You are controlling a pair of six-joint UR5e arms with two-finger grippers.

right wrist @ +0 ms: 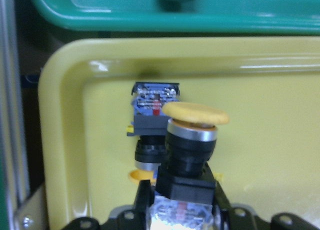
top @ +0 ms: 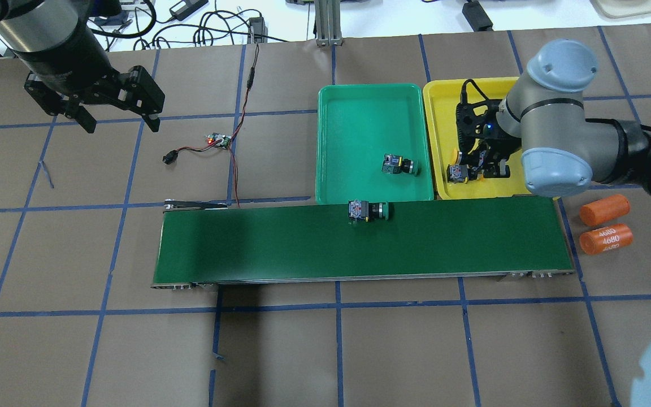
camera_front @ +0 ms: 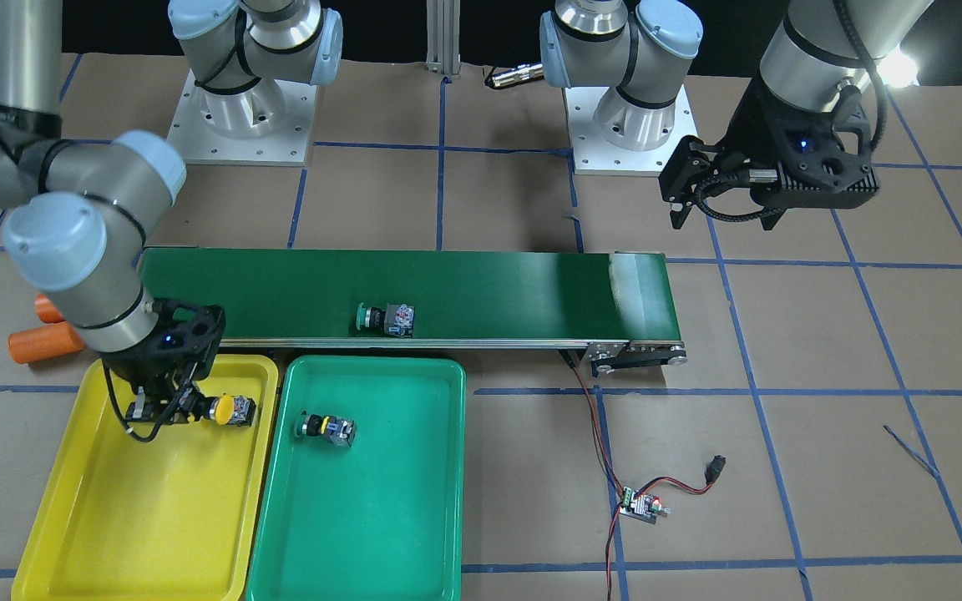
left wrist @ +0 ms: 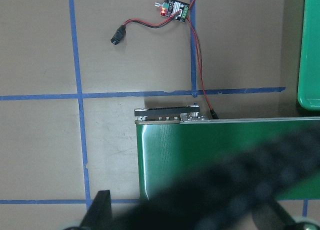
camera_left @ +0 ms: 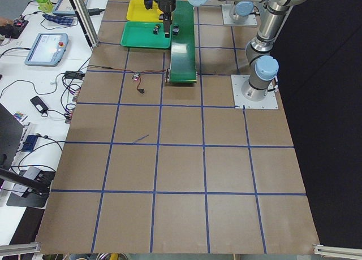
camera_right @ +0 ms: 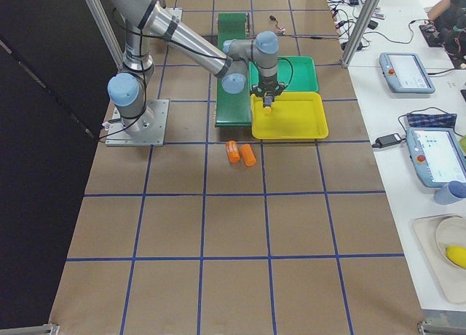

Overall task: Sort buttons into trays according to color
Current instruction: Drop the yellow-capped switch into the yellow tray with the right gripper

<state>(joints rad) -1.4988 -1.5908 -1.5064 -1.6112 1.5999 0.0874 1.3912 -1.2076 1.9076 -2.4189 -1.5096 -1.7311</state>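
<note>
My right gripper (right wrist: 182, 207) is shut on a yellow-capped button (right wrist: 192, 140) and holds it low over the yellow tray (right wrist: 280, 140). A second yellow-capped button (right wrist: 152, 107) lies on its side in that tray, just beyond the held one; it also shows in the front view (camera_front: 232, 410). A green-capped button (top: 399, 164) lies in the teal-green tray (top: 359, 113). Another green-capped button (top: 368, 210) lies on the conveyor belt (top: 303, 243) near the trays. My left gripper (top: 117, 121) hangs open and empty, far from the trays.
Two orange cylinders (top: 605, 225) marked 4680 lie beside the conveyor's end, close to my right arm. A small controller board (top: 218, 140) with red and black wires lies on the table between my left gripper and the green tray.
</note>
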